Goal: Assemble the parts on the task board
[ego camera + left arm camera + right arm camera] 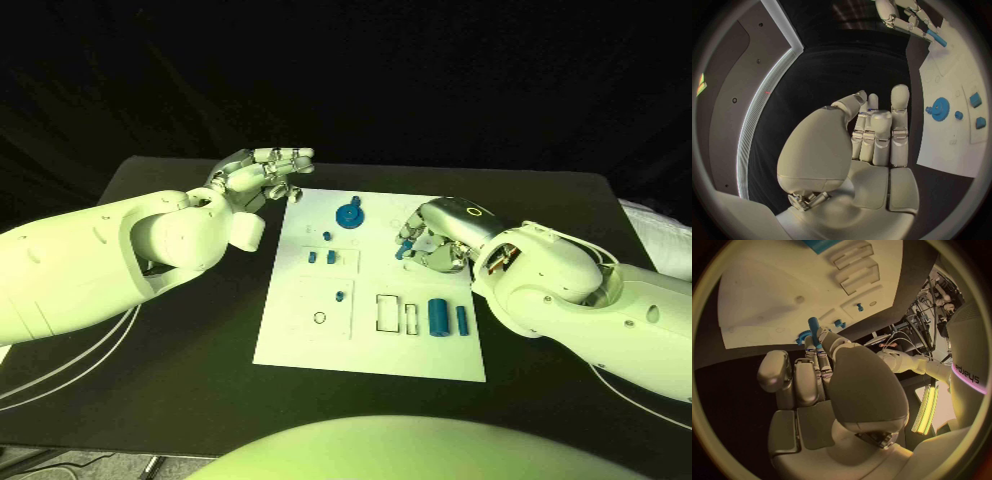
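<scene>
task board: white plate (289, 340), flat in the middle of the black counter (173, 400), long side running away from the robot.
gear: blue toothed wheel (351, 214) on the far part of the board, small blue knob just beside it; also in the left wrist view (941, 108).
small blocks: two blue pieces (322, 257) side by side near the board's middle, left of centre; one tiny blue peg (340, 296) nearer the robot.
cylinders: two blue upright-lying pieces (437, 319) on the near right part of the board, next to an outlined rectangular slot (389, 312). Thicker one left, thinner one right.
ring outline: small circle mark (319, 318) on the near left part of the board.
left robot hand: (263, 174) off the board's far left corner, above the counter. Fingers straight and pressed side by side, thumb bent in toward them (879, 135). Holds nothing, touches no part.
right robot hand: (433, 240) over the right edge of the board, level with the gear. Fingers curled in, pinching a slim blue pin (405, 250) between thumb and fingertips; wrist view shows the pin (814, 329) sticking out past the fingertips toward the board.
pin vs board: cannot tell if the pin tip touches the plate.
</scene>
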You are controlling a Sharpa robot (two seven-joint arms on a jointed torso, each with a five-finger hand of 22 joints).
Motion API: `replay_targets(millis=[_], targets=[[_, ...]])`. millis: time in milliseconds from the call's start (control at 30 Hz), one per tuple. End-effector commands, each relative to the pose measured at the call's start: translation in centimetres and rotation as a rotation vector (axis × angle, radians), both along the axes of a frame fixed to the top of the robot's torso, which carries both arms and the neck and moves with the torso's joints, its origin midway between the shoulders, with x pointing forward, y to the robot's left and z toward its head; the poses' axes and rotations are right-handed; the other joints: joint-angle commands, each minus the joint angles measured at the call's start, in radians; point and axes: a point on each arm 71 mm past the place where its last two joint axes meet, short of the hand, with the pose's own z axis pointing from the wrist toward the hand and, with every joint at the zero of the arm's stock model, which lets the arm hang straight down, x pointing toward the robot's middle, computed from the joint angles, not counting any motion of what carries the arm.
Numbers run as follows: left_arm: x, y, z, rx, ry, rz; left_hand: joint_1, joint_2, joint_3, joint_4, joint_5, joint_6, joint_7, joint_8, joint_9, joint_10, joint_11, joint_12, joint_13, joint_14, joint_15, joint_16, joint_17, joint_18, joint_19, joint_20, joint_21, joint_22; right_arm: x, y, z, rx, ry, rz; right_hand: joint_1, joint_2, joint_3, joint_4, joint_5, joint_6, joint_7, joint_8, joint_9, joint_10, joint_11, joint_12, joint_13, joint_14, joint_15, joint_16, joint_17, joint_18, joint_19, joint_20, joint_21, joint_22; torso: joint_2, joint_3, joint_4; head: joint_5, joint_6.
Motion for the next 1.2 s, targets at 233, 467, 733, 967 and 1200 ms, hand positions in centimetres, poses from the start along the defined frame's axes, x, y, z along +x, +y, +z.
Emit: replay_targets(millis=[233,467,733,967,1200], targets=[[-0.1,-0.5,0.1,-0.012,-0.006,-0.028,-0.001,0.009,-0.003,0.000,-0.003,-0.003,0.002,0.006,-0.001,-0.005,-0.001,0.004,0.001,-0.010,0.000,-0.003,-0.001,0.015,-0.008,-0.001,-0.004,-0.001,-2.2,4.8,0.7,0.121,0.020,0.122,0.023,0.015,0.015,-0.006,0.006,-0.004,0.010,-0.008,-0.002,0.016,-0.008,-0.004,0.001,0.038,-0.001,0.006,-0.001,-0.010,0.005,0.004,0.007,0.000,0.000,-0.0011,0.0036,0.012,-0.003],[-0.1,-0.7,0.1,-0.014,-0.007,-0.032,-0.001,0.009,-0.003,0.000,-0.003,-0.003,0.002,0.006,-0.001,-0.005,-0.001,0.004,0.001,-0.010,0.000,-0.003,-0.001,0.015,-0.008,-0.001,-0.004,-0.001,-3.6,8.4,-0.7,0.141,0.062,0.216,0.023,0.016,0.022,-0.011,0.006,-0.008,0.012,-0.012,-0.003,0.014,-0.005,-0.010,0.000,0.038,0.000,0.006,-0.003,-0.009,0.002,0.005,0.005,-0.004,0.001,-0.0036,0.0061,0.022,-0.007],[-0.1,-0.9,0.1,-0.015,-0.007,-0.036,-0.001,0.009,-0.003,0.000,-0.003,-0.003,0.002,0.006,-0.001,-0.005,-0.001,0.004,0.001,-0.010,0.000,-0.003,-0.001,0.015,-0.008,-0.001,-0.004,-0.001,-4.2,10.2,-3.0,0.117,0.119,0.261,0.022,0.015,0.025,-0.013,0.006,-0.011,0.014,-0.015,-0.004,0.013,-0.004,-0.014,0.000,0.037,0.002,0.005,-0.005,-0.008,-0.002,0.006,0.002,-0.009,0.002,-0.0035,0.0055,0.033,-0.007],[-0.1,-1.0,0.1,-0.017,-0.006,-0.040,0.000,0.010,-0.004,0.000,-0.003,-0.003,0.002,0.006,-0.001,-0.006,-0.001,0.005,0.002,-0.010,0.000,-0.003,0.000,0.015,-0.008,-0.001,-0.004,-0.001,-4.4,10.8,-4.3,0.104,0.141,0.265,0.020,0.014,0.027,-0.015,0.006,-0.012,0.015,-0.016,-0.004,0.011,-0.003,-0.016,0.000,0.037,0.003,0.005,-0.007,-0.007,-0.004,0.007,0.001,-0.012,0.001,-0.0034,0.0060,0.038,-0.007],[-0.2,-1.1,0.1,-0.017,-0.006,-0.041,0.000,0.010,-0.004,0.000,-0.003,-0.003,0.002,0.006,-0.001,-0.006,-0.001,0.005,0.002,-0.010,0.000,-0.003,0.000,0.015,-0.008,-0.001,-0.004,-0.001,-4.4,11.1,-5.0,0.088,0.160,0.270,0.020,0.014,0.027,-0.015,0.006,-0.012,0.015,-0.017,-0.004,0.011,-0.002,-0.017,0.000,0.036,0.003,0.004,-0.007,-0.007,-0.004,0.007,0.000,-0.013,0.001,-0.0023,0.0053,0.042,-0.007]])
